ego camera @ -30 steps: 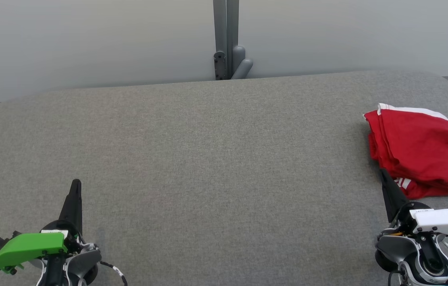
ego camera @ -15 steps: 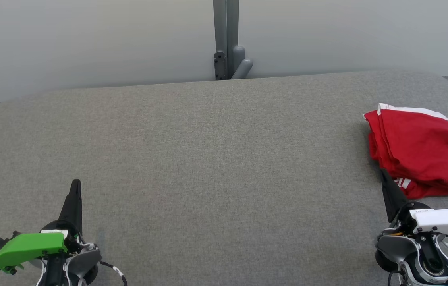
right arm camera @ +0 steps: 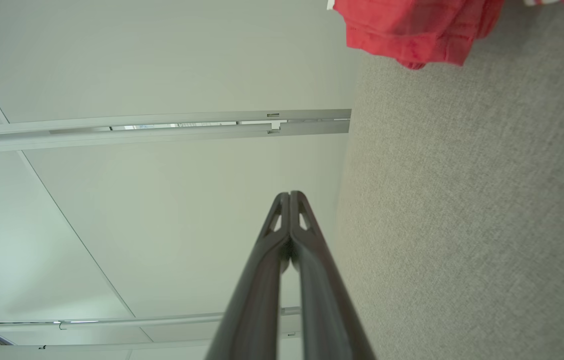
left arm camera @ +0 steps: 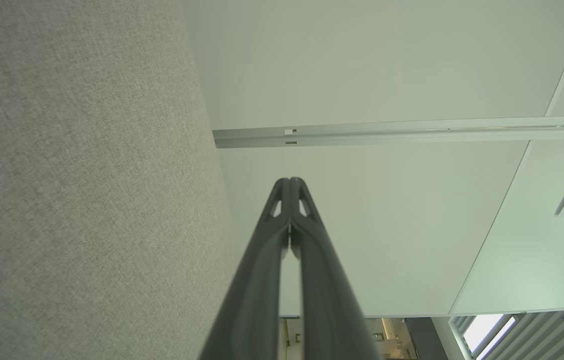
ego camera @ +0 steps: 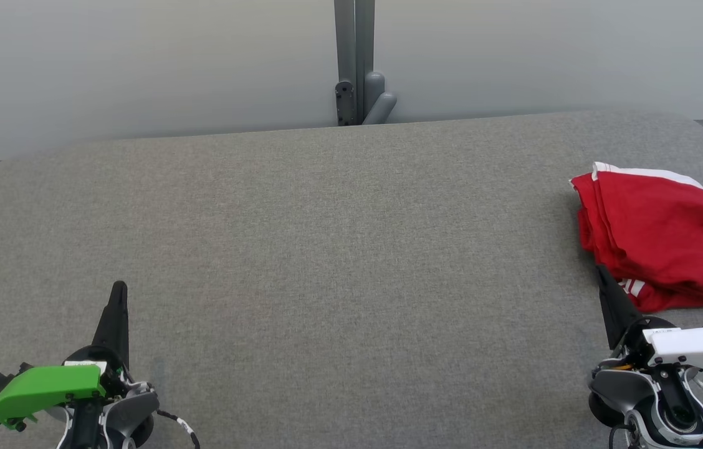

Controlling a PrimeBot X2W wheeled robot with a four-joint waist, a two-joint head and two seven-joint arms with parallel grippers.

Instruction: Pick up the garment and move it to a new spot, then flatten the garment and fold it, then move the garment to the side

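1. Red garment (ego camera: 657, 237) with white trim lies folded in compact layers at the right edge of the grey fabric desk (ego camera: 326, 249). It is partly cut off by the head view's border.
2. Change over the last second: none. Garment, desk and both arms sit exactly as they did.
3. Left hand (ego camera: 118, 288) is closed, fingers pressed together and empty. It is near the desk's front-left corner, well apart from the garment.
4. Right hand (ego camera: 602, 271) is closed too, gripping nothing, at the front-right. Its tip is just beside the garment's near-left corner; contact cannot be told. The right wrist view shows no cloth between the fingers.
5. Meaning, as a judgement: idle pause, no step underway. Either the pick-up has not begun or the garment is already parked at the side. The folded layers point to the latter.
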